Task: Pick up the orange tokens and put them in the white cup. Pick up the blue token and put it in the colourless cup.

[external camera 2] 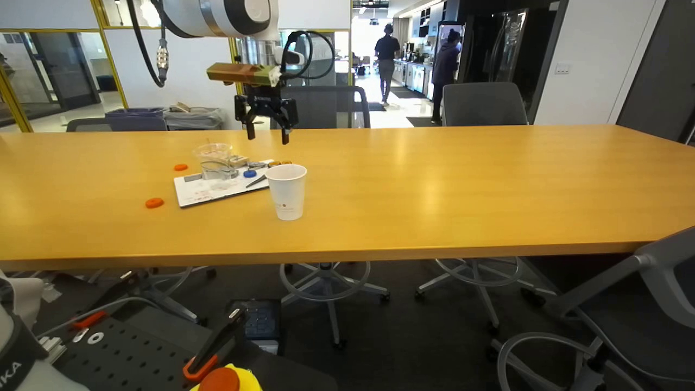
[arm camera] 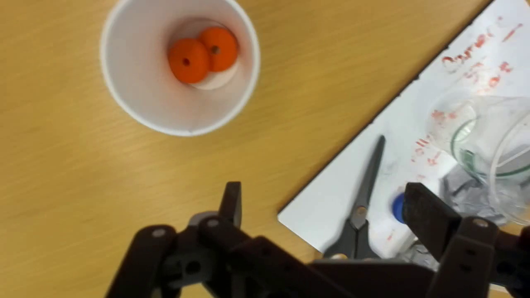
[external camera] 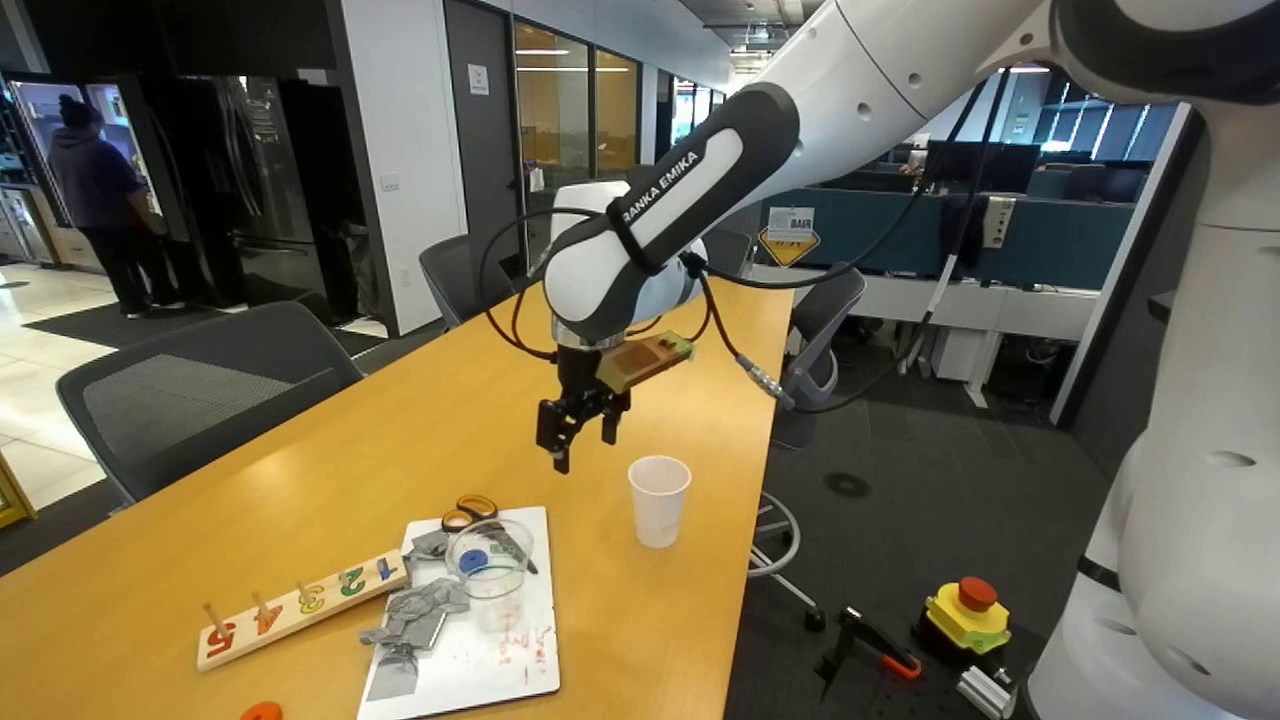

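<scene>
An office; long table (external camera 2: 380, 184), chairs (external camera 2: 485, 104); seemingly desk partitions (external camera: 1065, 250) beyond.

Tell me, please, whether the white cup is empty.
Not empty: in the wrist view, two orange tokens lie inside the white cup.

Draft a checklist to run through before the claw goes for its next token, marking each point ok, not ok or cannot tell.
1. Claw open and unloaded: ok; it stands wide with nothing held.
2. White cup upright: ok; it stands on the table.
3. Orange tokens all in that cup: not ok; the wrist view shows two inside, while an exterior view shows two loose tokens on the table.
4. Claw lined up over a loose token: not ok; the wrist view shows none below it.
5. Blue token in the colourless cup: not ok; it lies beside the scissors on the whiteboard.
6. Colourless cup upright: ok.
</scene>
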